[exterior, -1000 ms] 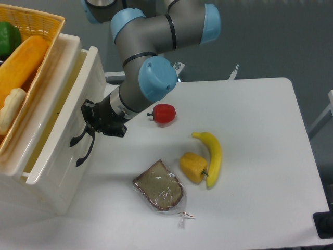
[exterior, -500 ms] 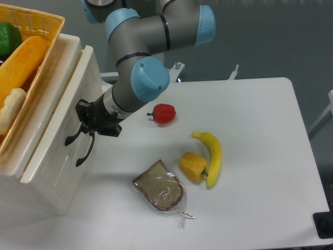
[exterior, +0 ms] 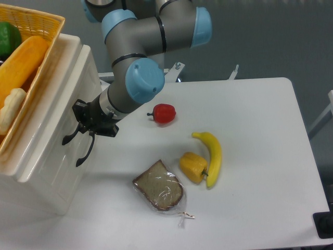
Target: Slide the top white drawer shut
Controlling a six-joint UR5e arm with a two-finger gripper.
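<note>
The top white drawer (exterior: 66, 86) is the upper part of the cream cabinet at the left. Its front stands almost flush with the cabinet body, leaving only a thin gap along its top edge. Its curved black handle (exterior: 69, 137) pokes out just below my gripper (exterior: 80, 121). My gripper's dark fingers press against the drawer front at the handle. Whether they are open or closed around the handle is lost in the black shapes. The lower drawer's handle (exterior: 84, 153) hangs just underneath.
A wicker basket (exterior: 46, 20) with green, orange and pale items sits on top of the cabinet. On the table lie a red pepper (exterior: 165, 113), a banana (exterior: 213, 155), a yellow pepper (exterior: 193, 166) and bagged bread (exterior: 159, 185).
The top drawer has slid leftwards into the cabinet, and its open gap has shrunk to a sliver. My gripper and arm moved left with it. The items on the table stayed put.
</note>
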